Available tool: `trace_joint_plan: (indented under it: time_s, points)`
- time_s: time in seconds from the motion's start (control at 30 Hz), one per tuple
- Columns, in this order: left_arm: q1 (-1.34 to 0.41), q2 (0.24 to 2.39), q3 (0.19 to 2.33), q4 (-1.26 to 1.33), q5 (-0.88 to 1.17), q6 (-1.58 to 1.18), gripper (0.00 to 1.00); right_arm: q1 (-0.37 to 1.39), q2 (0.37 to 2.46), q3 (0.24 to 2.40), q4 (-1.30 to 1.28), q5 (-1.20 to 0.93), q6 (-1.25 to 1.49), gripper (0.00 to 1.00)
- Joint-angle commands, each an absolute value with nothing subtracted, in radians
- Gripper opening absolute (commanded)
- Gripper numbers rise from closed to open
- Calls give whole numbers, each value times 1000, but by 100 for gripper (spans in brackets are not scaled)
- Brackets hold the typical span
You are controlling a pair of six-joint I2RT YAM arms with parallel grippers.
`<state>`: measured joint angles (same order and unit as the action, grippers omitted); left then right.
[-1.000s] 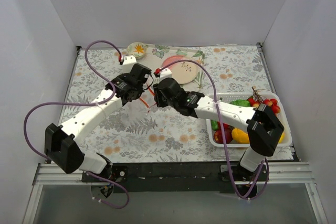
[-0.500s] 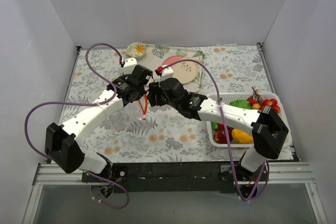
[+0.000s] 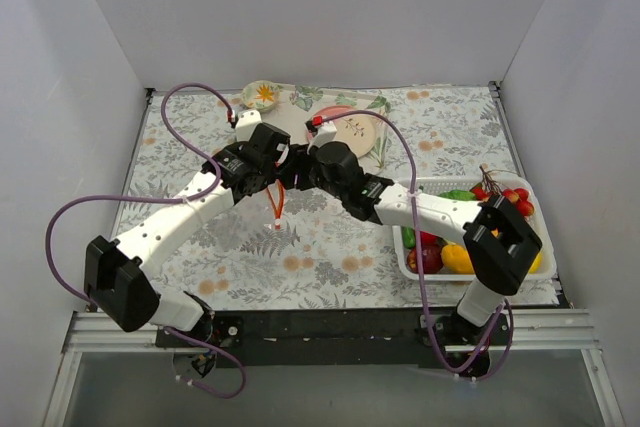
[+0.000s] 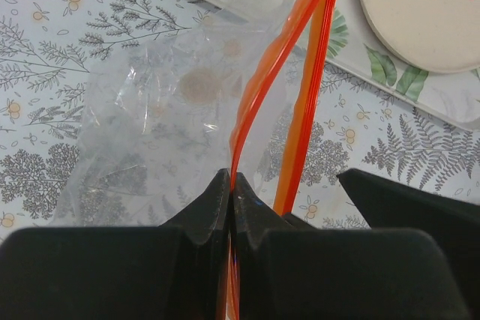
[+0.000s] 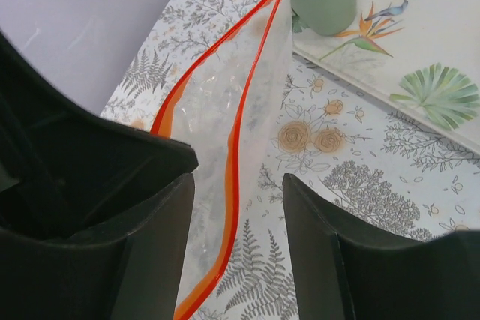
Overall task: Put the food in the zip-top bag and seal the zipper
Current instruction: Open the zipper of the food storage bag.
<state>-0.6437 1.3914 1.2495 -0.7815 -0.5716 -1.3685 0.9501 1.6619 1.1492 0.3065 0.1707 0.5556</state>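
Robot body: white-shelled left arm (image 3: 165,219), white-shelled right arm (image 3: 430,209), black joint housings; purple cable (image 3: 190,85) loops along each; matte black fingers (image 5: 150,260).

Zip-top bag (image 3: 275,209) mid-table, well left of the basket (image 3: 408,265). Food (image 3: 455,258) sits in the basket, at the table's right near corner. Plate (image 3: 355,132) on tray (image 3: 308,99) behind the bag; bowl (image 3: 262,94) on the tray's left end, at the back edge.

The floral-patterned table (image 3: 330,247) carries a white basket (image 3: 412,271) and a leaf-print tray (image 3: 300,99).
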Motion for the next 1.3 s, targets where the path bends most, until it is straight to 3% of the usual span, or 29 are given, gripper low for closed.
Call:
trace_joint_plan:
  time_s: [0.0,0.17,0.27,0.37,0.4,0.5,0.67,0.93,1.27]
  points:
    - [-646,1342,1241,-778,-569,-1374,0,928,1701,1161,457,120,610,58]
    - [-646,1328,1244,-787,-563,-1373,0,922,1753,1218,434,117,624,54]
    - [-646,1319,1244,-790,-561,-1370,0,922,1785,1246,422,110,618,47]
    - [-646,1312,1243,-804,-580,-1370,0,922,1793,1273,341,170,601,30]
    - [-646,1313,1247,-830,-621,-1373,0,920,1795,1284,239,249,577,16]
    - [-644,1316,1269,-880,-710,-1381,0,896,1790,1310,99,391,549,1]
    - [-644,1290,1278,-896,-730,-1370,0,868,1804,1348,-55,454,479,1]
    - [-644,1269,1247,-798,-598,-1373,0,867,1838,1396,-83,341,436,3]
    - [-644,1336,1212,-709,-520,-1396,0,879,1759,1424,-71,169,413,38]
